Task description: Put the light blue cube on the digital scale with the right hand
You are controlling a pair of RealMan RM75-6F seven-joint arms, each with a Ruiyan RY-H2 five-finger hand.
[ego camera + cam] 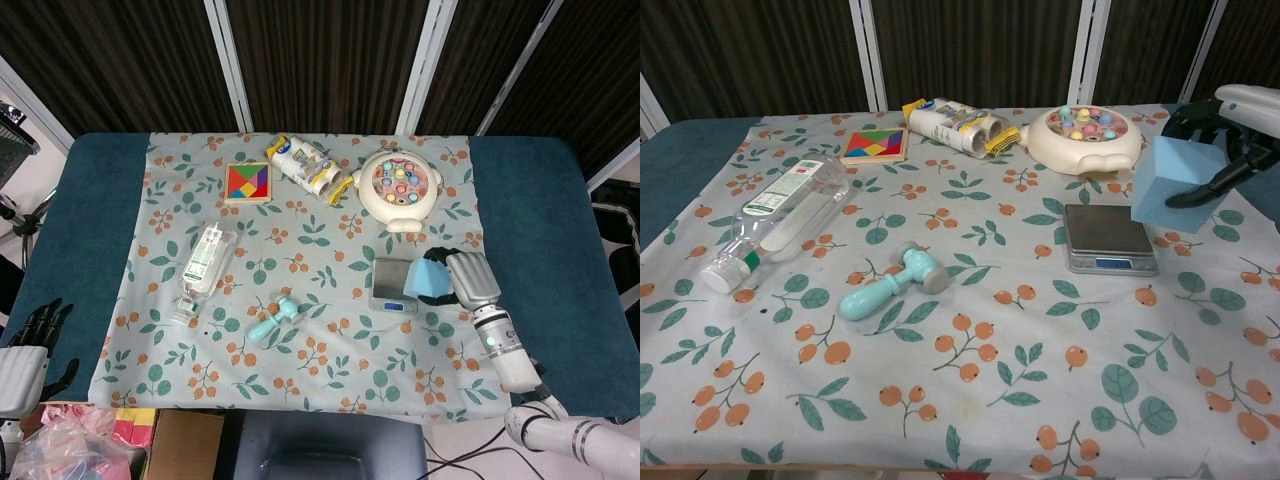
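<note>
Fingers: we saw the right hand (1230, 125) wrapped around the light blue cube (1174, 184), dark fingers (1193, 116) over its top and another along its right face.
Cube: it was held clear of the cloth at the right of the chest view, just beside and above the right edge of the digital scale (1108, 237); we could not tell whether it touched the scale.
Scale: its platform was bare, with a blue display strip on the near edge; we could read no digits.
Left hand: the left hand (24, 350) sat at the lower left of the head view, off the cloth, fingers apart and holding nothing.
Cloth: the floral tablecloth (970, 400) carried a clear plastic bottle (775, 220) lying on its side; its green-and-white label was too small for us to read.
Other things: a light blue toy hammer (890, 282) lay centre-left, a tangram puzzle (876, 144) and a printed packet (955, 124) at the top, and a fishing-game toy (1084, 136) at upper right. We could not read the packet's print.
</note>
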